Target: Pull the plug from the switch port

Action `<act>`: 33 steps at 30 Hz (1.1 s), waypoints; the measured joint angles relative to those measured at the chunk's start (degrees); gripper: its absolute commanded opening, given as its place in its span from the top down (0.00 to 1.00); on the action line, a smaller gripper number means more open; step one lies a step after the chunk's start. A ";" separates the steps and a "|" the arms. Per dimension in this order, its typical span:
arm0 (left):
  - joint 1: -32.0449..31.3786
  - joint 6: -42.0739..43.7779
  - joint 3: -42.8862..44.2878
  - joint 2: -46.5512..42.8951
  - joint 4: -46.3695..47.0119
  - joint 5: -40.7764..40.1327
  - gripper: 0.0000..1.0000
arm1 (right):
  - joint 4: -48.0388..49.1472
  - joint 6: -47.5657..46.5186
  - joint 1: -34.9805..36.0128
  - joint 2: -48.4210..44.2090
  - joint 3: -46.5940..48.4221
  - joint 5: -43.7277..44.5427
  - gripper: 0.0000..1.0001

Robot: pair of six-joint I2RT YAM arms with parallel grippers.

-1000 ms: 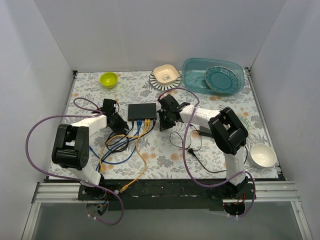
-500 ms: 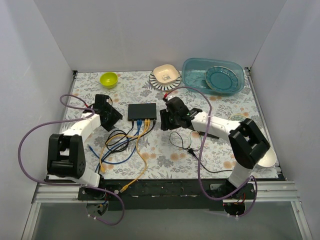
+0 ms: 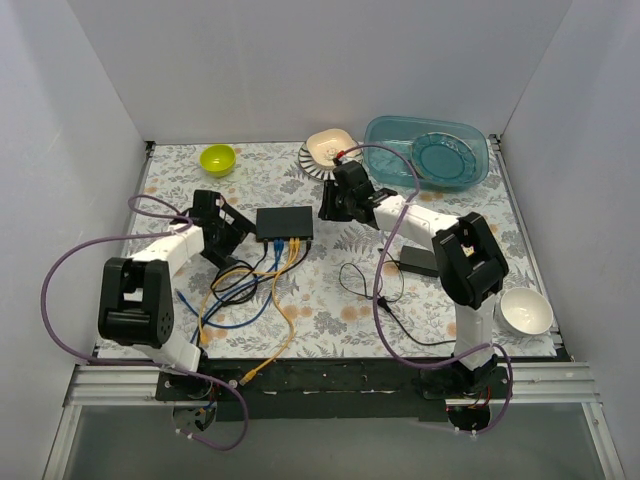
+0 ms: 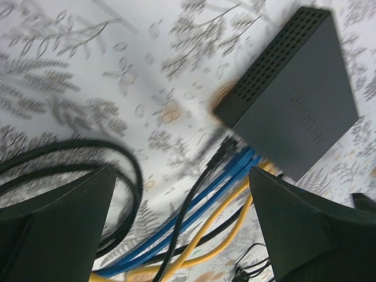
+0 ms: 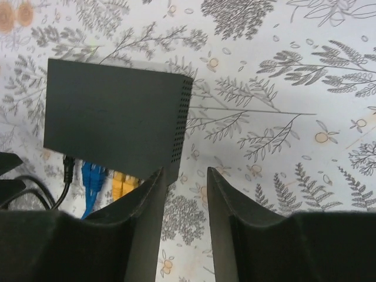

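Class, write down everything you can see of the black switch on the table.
The switch is a flat, matte black rectangular box, plastic by its look, lying flat near the middle of the flowered table. Its short sides are perforated with rows of small vent holes, and the top bears a faint, unreadable mark. Blue cables, yellow cables and two black cables are plugged into its near long edge. Nothing else seems to touch it.

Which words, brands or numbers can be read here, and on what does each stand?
None is legible.
On the top of the switch: a faint raised marking, too blurred to read.
No other writing shows in any view.
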 measured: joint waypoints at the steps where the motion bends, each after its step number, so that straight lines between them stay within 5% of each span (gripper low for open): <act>1: 0.09 -0.09 1.22 1.22 0.37 0.07 0.02 | 0.20 0.59 -0.46 0.17 -0.50 -0.02 0.64; 24: 2.56 -1.77 14.45 21.38 17.25 8.94 0.39 | 1.31 10.23 -6.54 27.32 26.47 -11.26 0.72; 33: -1.95 -2.45 -0.98 11.34 24.11 11.26 0.43 | 10.69 11.08 -4.33 13.94 2.10 -14.97 0.72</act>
